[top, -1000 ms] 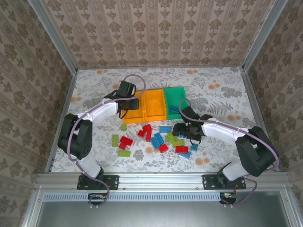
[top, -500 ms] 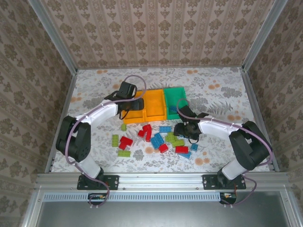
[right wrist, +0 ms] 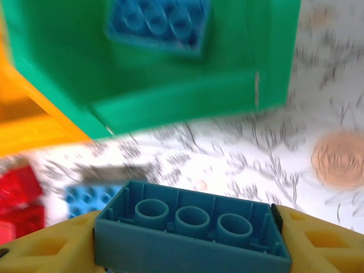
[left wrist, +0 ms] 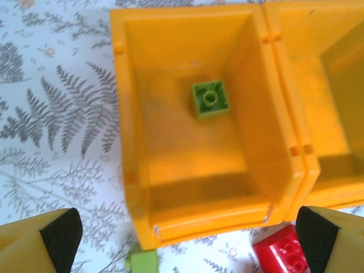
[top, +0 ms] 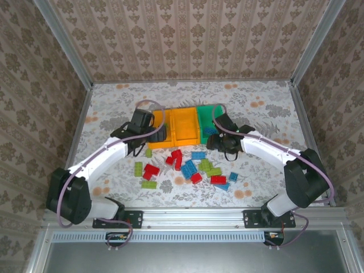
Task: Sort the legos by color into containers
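Three containers stand in a row: a left orange bin [top: 152, 142], a middle orange bin [top: 185, 126] and a green bin [top: 209, 116]. In the left wrist view, a lime green brick [left wrist: 210, 99] lies inside the left orange bin [left wrist: 133, 142]. My left gripper [left wrist: 186, 233] hangs open and empty over that bin's near wall [top: 158, 134]. My right gripper [right wrist: 187, 242] is shut on a blue brick [right wrist: 193, 219], studs down, just before the green bin [right wrist: 170, 79], which holds another blue brick [right wrist: 156, 23]. Loose red, blue and green legos [top: 190, 166] lie scattered in front of the bins.
A green brick [left wrist: 142, 263] and a red brick [left wrist: 284, 250] lie just before the left orange bin. Red bricks [right wrist: 20, 190] and a blue one [right wrist: 85, 199] sit left of my right gripper. Patterned walls and metal rails [top: 79, 131] enclose the fern-print table.
My left gripper has opened, left the lime green brick in the left orange bin and drawn back. My right gripper has shut on a blue brick and carried it toward the green bin.
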`<state>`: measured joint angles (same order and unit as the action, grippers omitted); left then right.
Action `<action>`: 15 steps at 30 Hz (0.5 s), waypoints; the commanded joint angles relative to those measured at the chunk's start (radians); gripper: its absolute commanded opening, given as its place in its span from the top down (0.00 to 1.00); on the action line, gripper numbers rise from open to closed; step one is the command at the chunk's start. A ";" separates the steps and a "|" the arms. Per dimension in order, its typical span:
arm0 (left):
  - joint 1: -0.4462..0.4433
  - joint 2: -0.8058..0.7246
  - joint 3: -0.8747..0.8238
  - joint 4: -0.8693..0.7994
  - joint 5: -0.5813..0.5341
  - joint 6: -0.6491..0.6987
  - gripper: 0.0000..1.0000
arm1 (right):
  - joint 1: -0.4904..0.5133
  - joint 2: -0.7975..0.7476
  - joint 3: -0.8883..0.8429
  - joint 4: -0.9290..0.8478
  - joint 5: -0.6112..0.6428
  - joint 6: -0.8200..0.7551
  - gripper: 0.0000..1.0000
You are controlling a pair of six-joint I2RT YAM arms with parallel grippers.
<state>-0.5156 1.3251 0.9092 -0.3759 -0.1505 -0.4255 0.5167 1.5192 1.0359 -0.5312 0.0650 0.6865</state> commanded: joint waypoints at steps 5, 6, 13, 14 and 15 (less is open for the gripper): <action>0.008 -0.113 -0.151 -0.061 -0.044 -0.045 0.00 | -0.052 0.123 0.213 -0.030 0.073 -0.122 0.37; 0.008 -0.123 -0.165 -0.065 -0.044 -0.051 0.00 | -0.060 0.149 0.237 -0.028 0.074 -0.130 0.37; 0.007 -0.170 -0.242 -0.060 -0.031 -0.077 0.01 | -0.087 0.318 0.374 -0.030 0.083 -0.161 0.33; 0.008 -0.167 -0.252 -0.043 -0.009 -0.067 0.04 | -0.087 0.336 0.387 -0.028 0.081 -0.164 0.31; 0.007 -0.163 -0.258 -0.029 0.007 -0.056 0.07 | -0.087 0.350 0.397 -0.028 0.079 -0.166 0.28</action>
<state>-0.5148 1.1690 0.6724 -0.4252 -0.1711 -0.4782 0.4301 1.8366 1.3834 -0.5285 0.1226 0.5495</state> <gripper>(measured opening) 0.940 0.712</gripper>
